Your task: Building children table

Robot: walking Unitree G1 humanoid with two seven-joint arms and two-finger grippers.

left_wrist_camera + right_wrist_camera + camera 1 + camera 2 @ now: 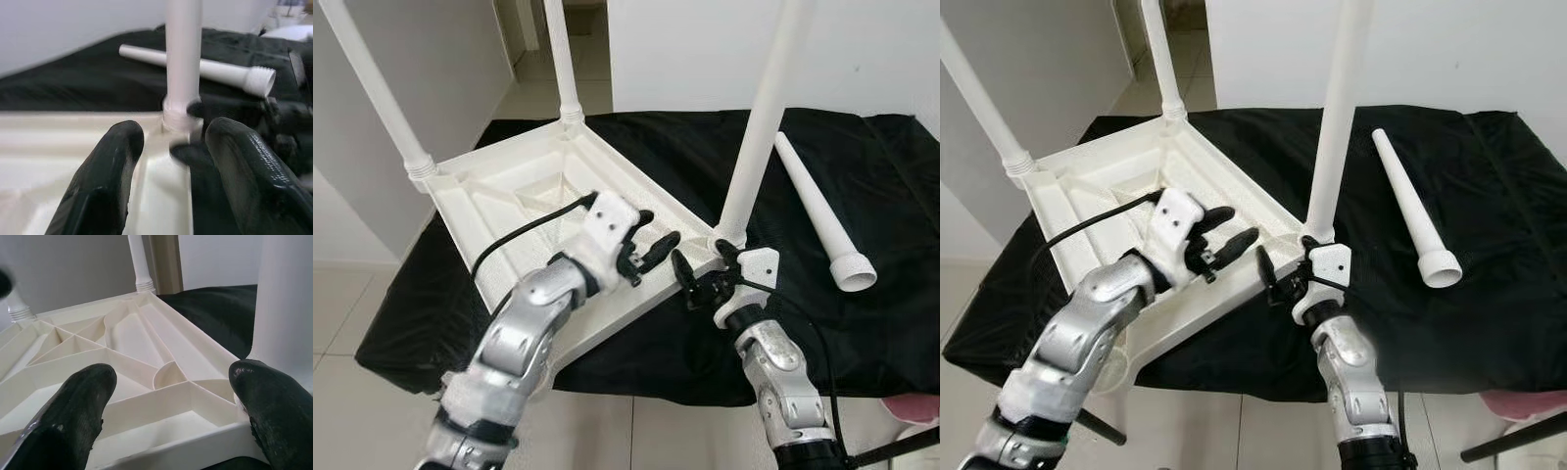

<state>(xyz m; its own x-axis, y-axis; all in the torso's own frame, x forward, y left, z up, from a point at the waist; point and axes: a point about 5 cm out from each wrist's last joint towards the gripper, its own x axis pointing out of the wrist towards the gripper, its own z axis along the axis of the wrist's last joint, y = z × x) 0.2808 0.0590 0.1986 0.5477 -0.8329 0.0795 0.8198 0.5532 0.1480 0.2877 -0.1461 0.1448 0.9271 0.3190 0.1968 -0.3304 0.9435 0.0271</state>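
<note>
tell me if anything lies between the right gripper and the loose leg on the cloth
Nothing visible does. The loose leg lies alone on the black cloth, off to the robot's right of the right gripper, which sits open at the base of the mounted leg on the upturned tabletop.

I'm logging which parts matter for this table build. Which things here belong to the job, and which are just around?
Part of the job:
- upturned white tabletop
- three legs already standing in its corners, such as the near one
- loose fourth leg lying on the cloth
- left gripper and right gripper, both open at the tabletop's near edge

Just around:
- black cloth
- pink object at the lower corner
</note>
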